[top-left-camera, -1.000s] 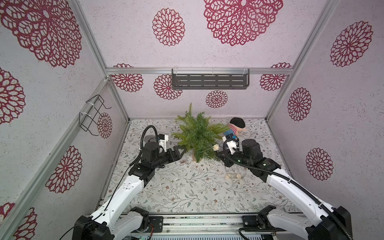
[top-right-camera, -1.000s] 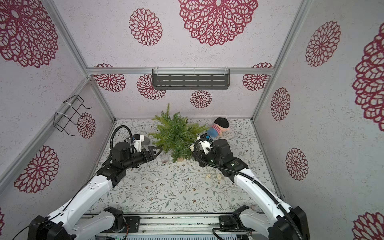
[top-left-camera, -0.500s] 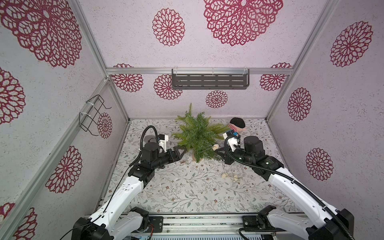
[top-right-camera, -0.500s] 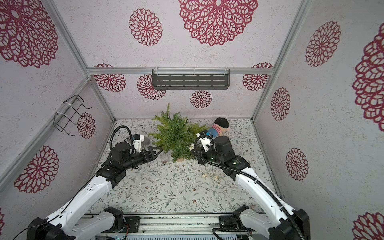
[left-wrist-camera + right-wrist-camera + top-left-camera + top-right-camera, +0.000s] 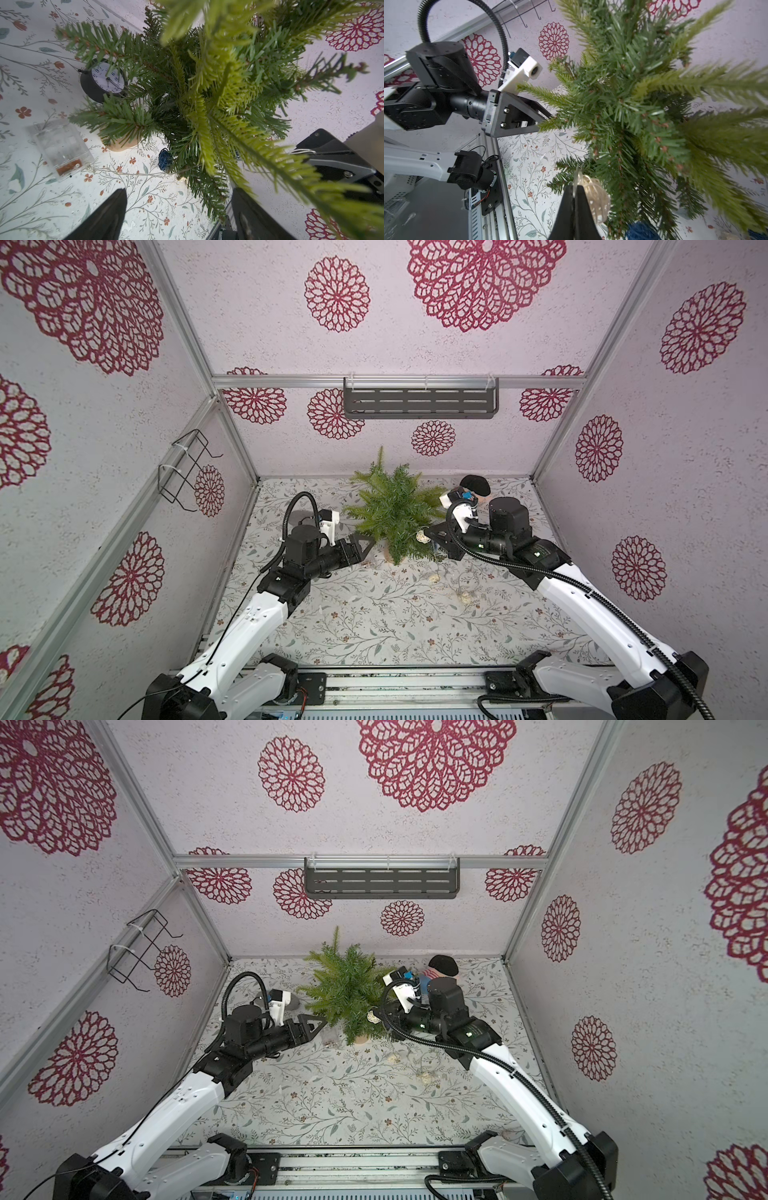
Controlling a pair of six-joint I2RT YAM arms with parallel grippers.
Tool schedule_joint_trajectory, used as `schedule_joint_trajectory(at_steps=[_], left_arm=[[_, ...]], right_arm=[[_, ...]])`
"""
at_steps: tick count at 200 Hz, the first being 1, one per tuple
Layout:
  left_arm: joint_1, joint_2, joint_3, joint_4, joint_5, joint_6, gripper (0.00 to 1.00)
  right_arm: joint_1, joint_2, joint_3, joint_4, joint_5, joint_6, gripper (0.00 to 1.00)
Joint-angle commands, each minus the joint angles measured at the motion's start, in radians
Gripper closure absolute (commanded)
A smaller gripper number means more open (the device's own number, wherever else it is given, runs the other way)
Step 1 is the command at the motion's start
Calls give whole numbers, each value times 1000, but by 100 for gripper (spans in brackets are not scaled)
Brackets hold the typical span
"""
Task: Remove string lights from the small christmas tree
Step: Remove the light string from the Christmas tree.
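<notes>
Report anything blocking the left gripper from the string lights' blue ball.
Nothing on the table between the open left gripper and the blue ball; only the small christmas tree's low branches overhang it.

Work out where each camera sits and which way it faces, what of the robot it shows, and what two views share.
Top views: high at the front, looking down at the small christmas tree; both show the left arm and right arm.
Left wrist: on the left arm, facing the tree past its open left fingers.
Right wrist: on the right arm, facing the tree; its shut right fingers pinch the string lights.
Shared: both wrist views show a blue ball.
</notes>
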State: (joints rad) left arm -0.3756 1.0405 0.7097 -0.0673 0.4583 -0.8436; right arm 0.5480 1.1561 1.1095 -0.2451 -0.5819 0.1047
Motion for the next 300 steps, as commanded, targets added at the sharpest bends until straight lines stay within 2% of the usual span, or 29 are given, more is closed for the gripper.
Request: schedule_joint_trajectory(at_steps=[1,37,65,79,108,127,172,213,243,300], left_arm=[[-5,-12,7,-9,-13,-7,16],[-12,-49,27,-37,-32,81,18],[-73,-68,71,-110,-47,356,20],[-100,-62,87,-109,-6,472,21],[-152,-43,110,-66,5,631,22],[-154,-7,130,-31,17,702,24],[-154,98,169,49,-9,785,36],[-154,145,186,86,74,833,38],[-154,153,186,84,47,830,49],[-154,127,149,93,83,813,49]], right_arm=[[23,19,56,6,-65,-39,100],[62,63,103,15,-74,-45,100],[79,81,123,16,-77,-46,100],[84,85,129,20,-78,-43,100],[91,96,155,17,-78,-41,100],[97,105,171,18,-80,-40,100],[110,114,199,-1,-84,-42,100],[117,99,199,-9,-86,-44,100],[128,99,189,5,-93,-37,100],[151,113,189,31,-117,-33,100]])
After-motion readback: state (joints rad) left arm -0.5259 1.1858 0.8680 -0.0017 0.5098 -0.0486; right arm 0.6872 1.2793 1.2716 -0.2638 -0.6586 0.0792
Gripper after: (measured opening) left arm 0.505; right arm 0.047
